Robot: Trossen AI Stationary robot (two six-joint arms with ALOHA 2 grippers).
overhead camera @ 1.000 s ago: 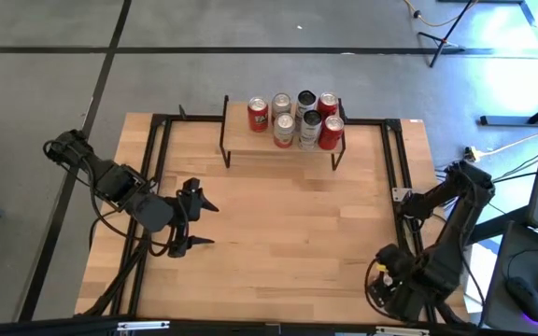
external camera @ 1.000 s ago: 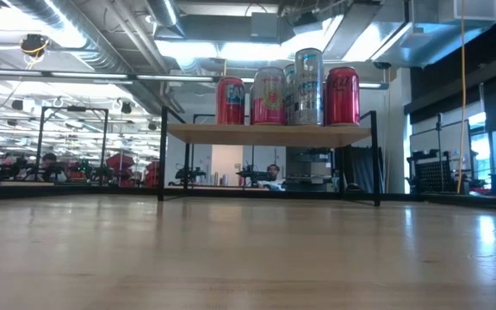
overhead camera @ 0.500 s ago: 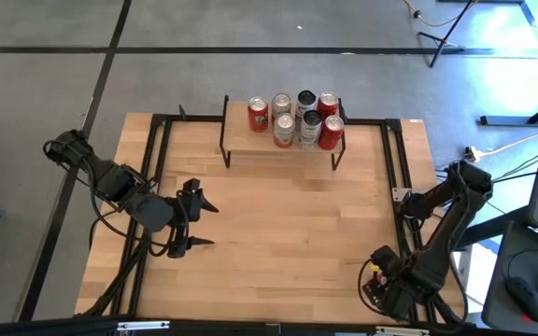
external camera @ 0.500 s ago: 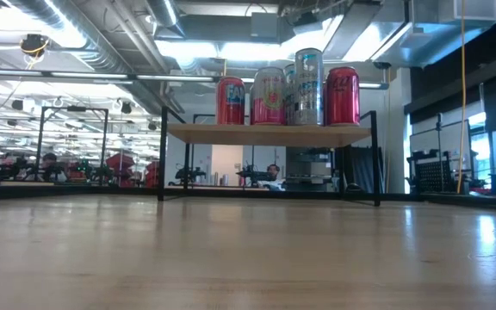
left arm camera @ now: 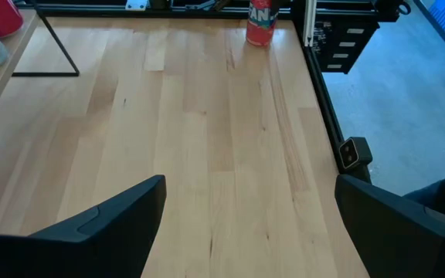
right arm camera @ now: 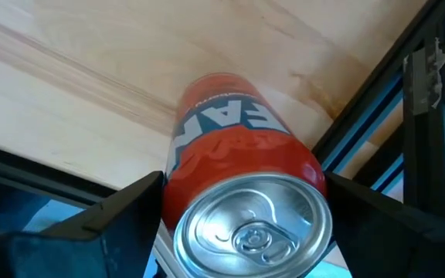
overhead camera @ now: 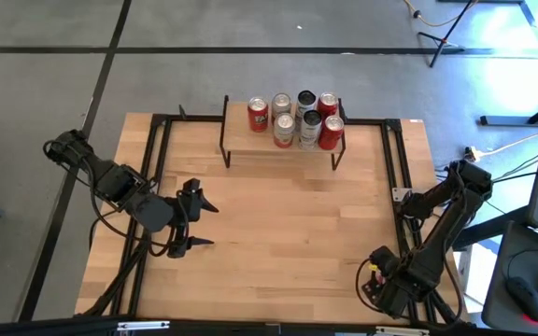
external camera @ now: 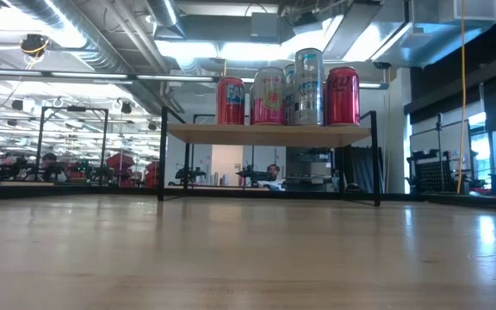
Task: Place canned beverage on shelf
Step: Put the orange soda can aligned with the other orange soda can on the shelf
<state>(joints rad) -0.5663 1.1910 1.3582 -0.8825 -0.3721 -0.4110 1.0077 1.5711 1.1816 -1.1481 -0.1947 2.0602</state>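
A red can (right arm camera: pixel 246 154) stands upright on the wooden table's near right corner; it also shows in the left wrist view (left arm camera: pixel 261 22). My right gripper (overhead camera: pixel 381 282) is open and comes down over the can from above. Its fingers stand on either side of the can, and I cannot see that they touch it. The shelf (overhead camera: pixel 283 149) stands at the table's far edge and carries several cans (overhead camera: pixel 297 117); it also shows in the low view (external camera: pixel 269 133). My left gripper (overhead camera: pixel 211 225) is open and empty over the table's left part.
A black metal frame (overhead camera: pixel 395 168) runs along the table's edges, and one rail passes close beside the red can (right arm camera: pixel 377 85). Bare wooden tabletop (overhead camera: pixel 288 224) lies between the shelf and the near edge.
My right arm has shifted a little toward the table's near edge, at the near right corner. The cans on the shelf and my left arm have kept still.
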